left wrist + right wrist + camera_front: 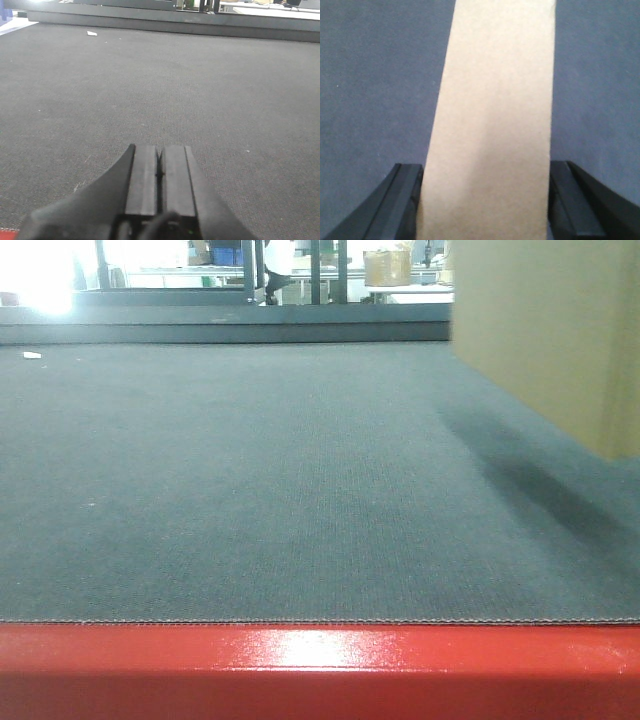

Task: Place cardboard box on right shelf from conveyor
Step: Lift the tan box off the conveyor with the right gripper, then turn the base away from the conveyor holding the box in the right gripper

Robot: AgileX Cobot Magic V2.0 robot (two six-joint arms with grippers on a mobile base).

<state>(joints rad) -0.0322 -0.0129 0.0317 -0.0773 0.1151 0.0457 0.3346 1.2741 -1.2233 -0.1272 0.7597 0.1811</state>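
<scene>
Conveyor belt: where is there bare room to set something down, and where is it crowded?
The conveyor belt is bare from the red edge across to the far rail, left of the cardboard box; only a white scrap lies far left. The right side is crowded: the right gripper clamps the box there.

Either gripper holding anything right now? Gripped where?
The right gripper holds the cardboard box, one finger on each opposite narrow side. The left gripper is shut and empty over the conveyor.
</scene>
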